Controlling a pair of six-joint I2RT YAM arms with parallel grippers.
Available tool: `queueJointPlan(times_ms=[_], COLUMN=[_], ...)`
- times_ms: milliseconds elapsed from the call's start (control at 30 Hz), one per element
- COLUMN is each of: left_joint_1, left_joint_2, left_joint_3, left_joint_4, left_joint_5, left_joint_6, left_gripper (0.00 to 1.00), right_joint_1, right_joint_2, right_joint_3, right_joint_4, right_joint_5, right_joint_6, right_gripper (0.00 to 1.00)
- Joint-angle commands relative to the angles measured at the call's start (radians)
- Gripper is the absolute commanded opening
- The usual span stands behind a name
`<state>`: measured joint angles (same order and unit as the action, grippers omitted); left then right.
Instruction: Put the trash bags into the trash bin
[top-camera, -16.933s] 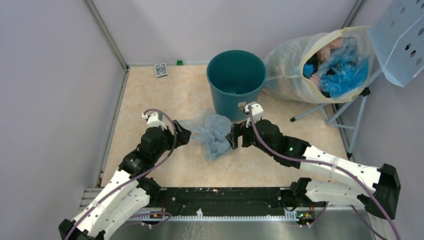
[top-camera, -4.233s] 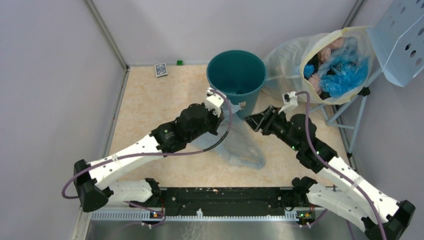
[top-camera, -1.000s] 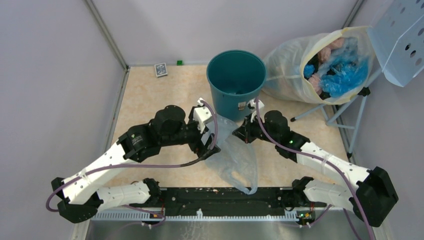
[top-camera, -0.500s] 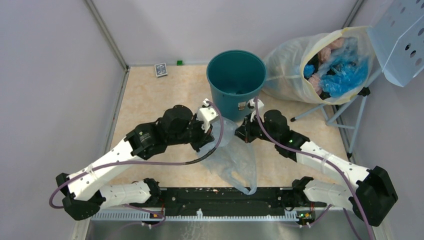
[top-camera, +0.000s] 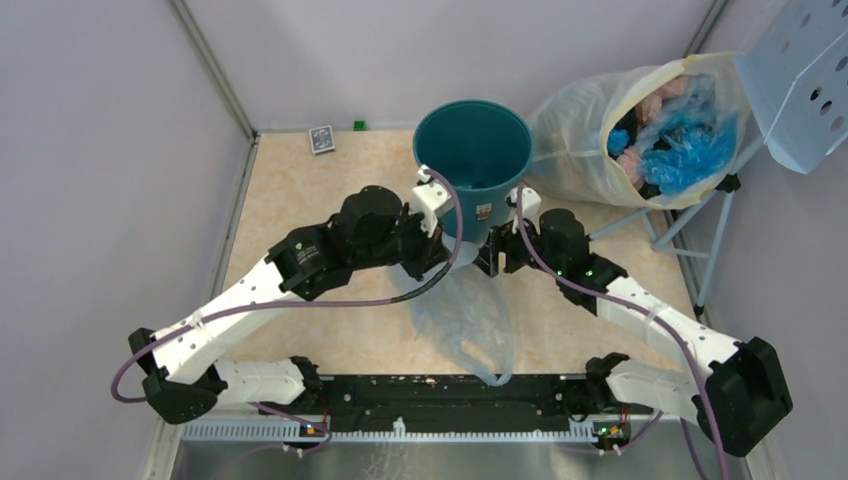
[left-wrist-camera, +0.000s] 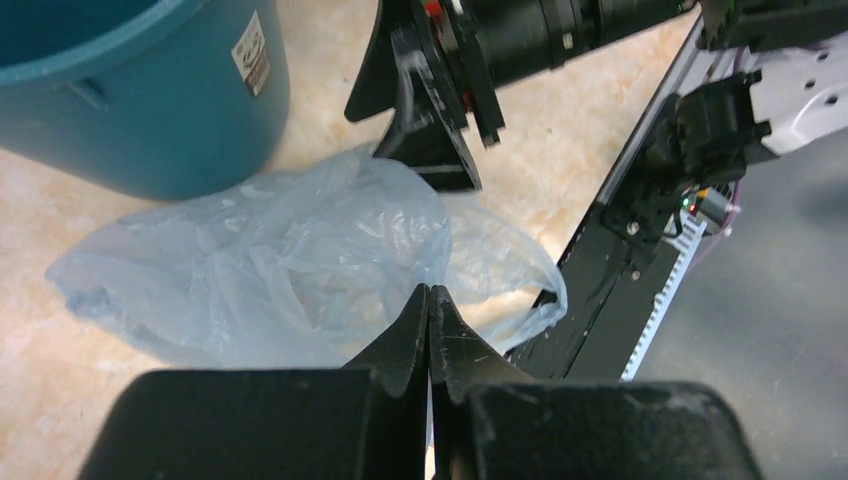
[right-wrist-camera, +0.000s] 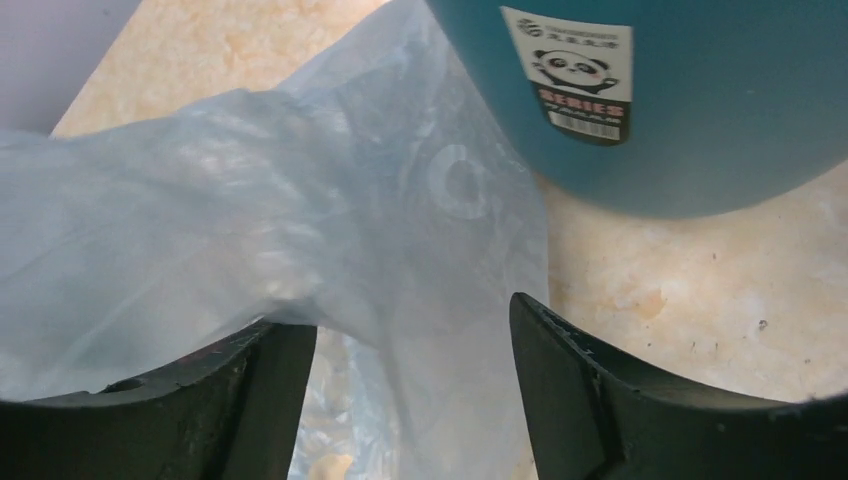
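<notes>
The teal trash bin (top-camera: 472, 150) stands upright at the back middle, its white panda sticker (right-wrist-camera: 575, 75) low on the side. A pale blue-grey trash bag (top-camera: 462, 315) hangs and spreads over the floor in front of it, down to the near rail. My left gripper (top-camera: 437, 265) is shut on the bag's upper edge, and in the left wrist view its fingertips (left-wrist-camera: 429, 292) press together over the bag (left-wrist-camera: 270, 270). My right gripper (top-camera: 490, 262) is open beside the bin (right-wrist-camera: 680, 100). Bag film (right-wrist-camera: 250, 200) drapes over one of its fingers and across the gap (right-wrist-camera: 412, 330).
A big cloudy-white sack (top-camera: 640, 130) of blue and pink stuff leans at the back right, under a perforated pale panel (top-camera: 800, 80) on a stand (top-camera: 650, 225). A small card box (top-camera: 321, 139) lies at the back wall. A black rail (top-camera: 450, 400) runs along the near edge.
My left gripper has shut on the bag and lifted it toward the bin. My right gripper has opened and let go of the bag, shifting slightly nearer the bin.
</notes>
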<state>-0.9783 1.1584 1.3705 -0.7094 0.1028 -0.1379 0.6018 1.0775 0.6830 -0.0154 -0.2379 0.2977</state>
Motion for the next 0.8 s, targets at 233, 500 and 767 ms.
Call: queueJointPlan(times_ms=[233,500,767], left_joint_1=[0.000,0.000,0.000], left_joint_2=[0.106,0.134,0.135], left_joint_3=[0.098,0.116,0.107], left_joint_4=[0.152,0.168,0.171], left_joint_5=[0.070,0.137,0.148], left_joint_6=[-0.037,-0.035,-0.030], left_gripper=[0.00,0.00,0.00], right_joint_1=[0.001,0.008,0.008], right_joint_2=[-0.318,-0.322,-0.242], right_joint_3=[-0.102,-0.131,-0.045], right_joint_4=[0.118,0.293,0.219], right_joint_5=[-0.290,-0.403,-0.456], right_joint_6=[-0.223,-0.230,-0.228], right_gripper=[0.71,0.64,0.40])
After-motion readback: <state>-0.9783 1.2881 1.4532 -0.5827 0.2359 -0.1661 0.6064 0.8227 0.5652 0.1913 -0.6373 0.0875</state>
